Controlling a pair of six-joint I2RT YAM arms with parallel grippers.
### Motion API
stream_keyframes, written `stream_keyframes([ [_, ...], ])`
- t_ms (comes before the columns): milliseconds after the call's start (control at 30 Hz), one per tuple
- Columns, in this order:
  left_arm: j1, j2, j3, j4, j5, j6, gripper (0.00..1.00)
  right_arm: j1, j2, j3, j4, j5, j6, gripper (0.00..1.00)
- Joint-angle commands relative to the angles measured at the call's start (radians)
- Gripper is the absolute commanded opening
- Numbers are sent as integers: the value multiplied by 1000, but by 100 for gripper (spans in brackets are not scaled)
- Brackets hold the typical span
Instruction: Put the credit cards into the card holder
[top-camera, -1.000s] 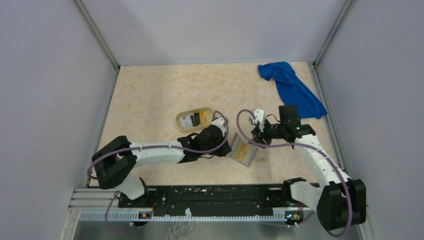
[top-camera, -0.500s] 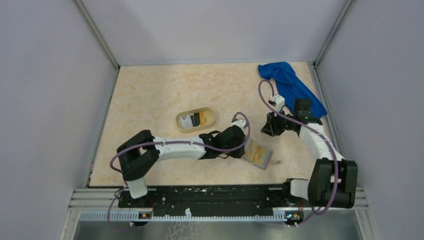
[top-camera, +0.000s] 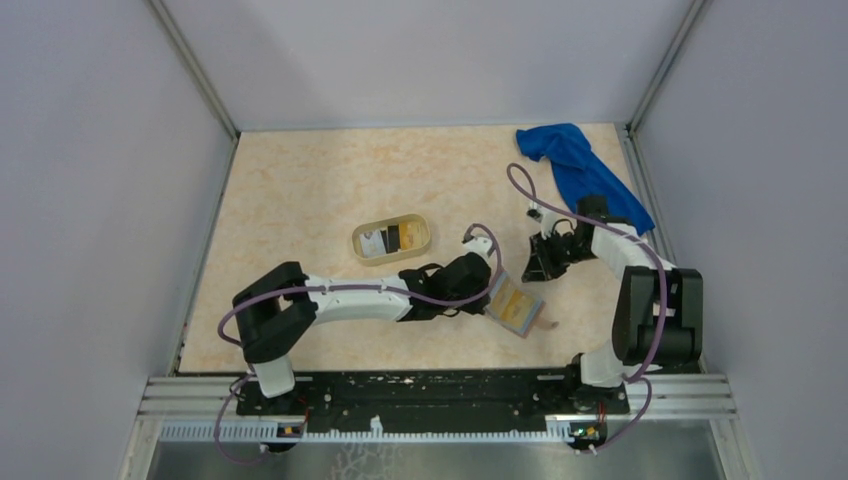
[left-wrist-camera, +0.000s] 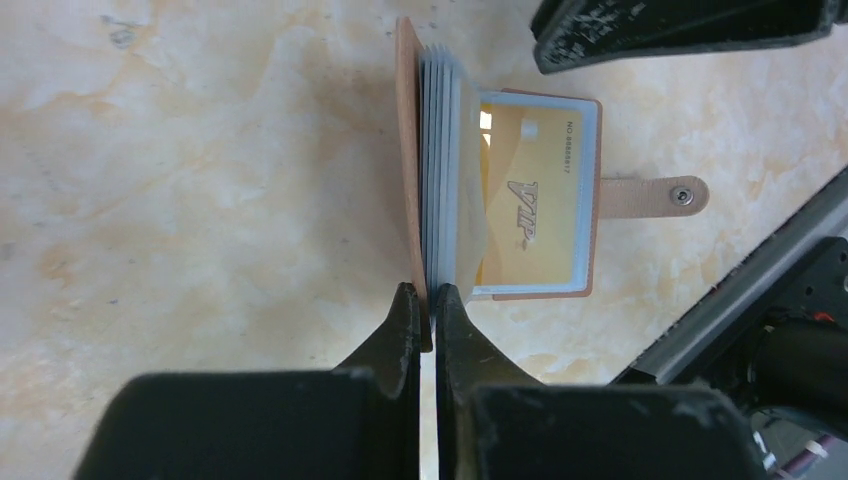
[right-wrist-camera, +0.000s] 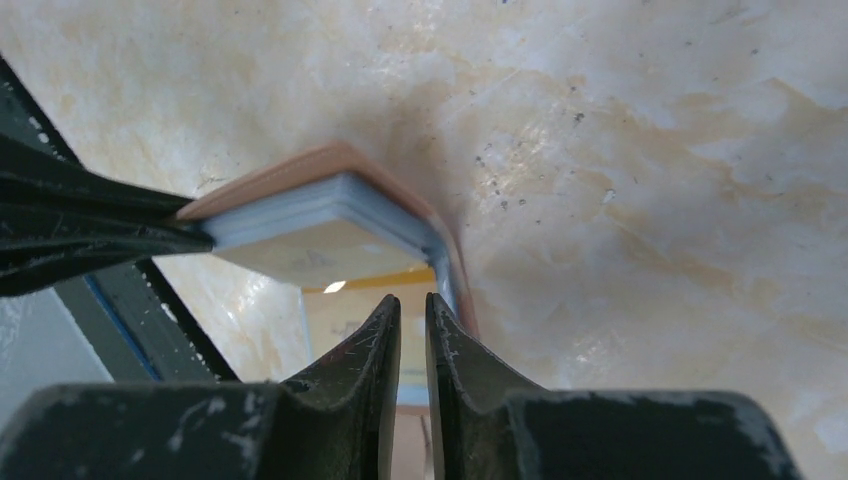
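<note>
The right gripper (right-wrist-camera: 411, 300) has backed off, nearly pressed together; the left gripper (left-wrist-camera: 428, 295) pinches the card holder (left-wrist-camera: 408, 150), yellow card (left-wrist-camera: 530, 190) inside

One card holder (top-camera: 515, 306), one oval tray (top-camera: 355, 241), one blue cloth (top-camera: 585, 176).

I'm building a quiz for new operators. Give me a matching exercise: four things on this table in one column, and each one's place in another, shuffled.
1 card holder
2 blue cloth
3 oval tray
4 yellow card

A far right corner
B slotted inside the card holder
C pinched by left claw
D holds loose cards

Pairs: 1-C, 2-A, 3-D, 4-B
</note>
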Motion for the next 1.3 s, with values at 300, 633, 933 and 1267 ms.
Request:
stream_keyframes([
  [300, -80, -67, 70, -221, -367, 101, 0, 127, 43, -19, 130, -203, 138, 14],
  [633, -112, 98, 258, -240, -321, 157, 0, 173, 195, 15, 173, -76, 242, 11],
  [933, -142, 147, 329, -240, -318, 220, 0, 170, 268, 89, 90, 3, 197, 14],
  [1267, -163, 219, 383, -292, -404, 200, 0, 125, 178, 103, 24, 171, 78, 19],
])
